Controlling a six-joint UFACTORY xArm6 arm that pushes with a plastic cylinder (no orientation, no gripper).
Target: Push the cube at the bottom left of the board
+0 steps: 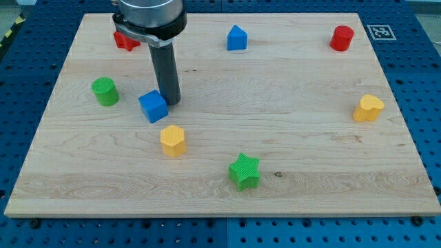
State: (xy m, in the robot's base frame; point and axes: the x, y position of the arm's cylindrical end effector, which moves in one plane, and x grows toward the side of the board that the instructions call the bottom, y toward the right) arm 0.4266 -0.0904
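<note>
A blue cube (pixel 153 106) sits on the wooden board (pixel 289 138), left of the middle. My tip (pixel 169 102) stands right against the cube's right side, touching or almost touching it. The dark rod rises from there to the arm's round mount at the view's top.
A green cylinder (pixel 105 91) is left of the cube. A yellow hexagonal block (pixel 173 140) lies just below it. A green star (pixel 244 171) is at the bottom middle. A red star (pixel 125 40), a blue house-shaped block (pixel 236 38) and a red cylinder (pixel 341 38) line the top. A yellow heart-like block (pixel 368 108) is at the right.
</note>
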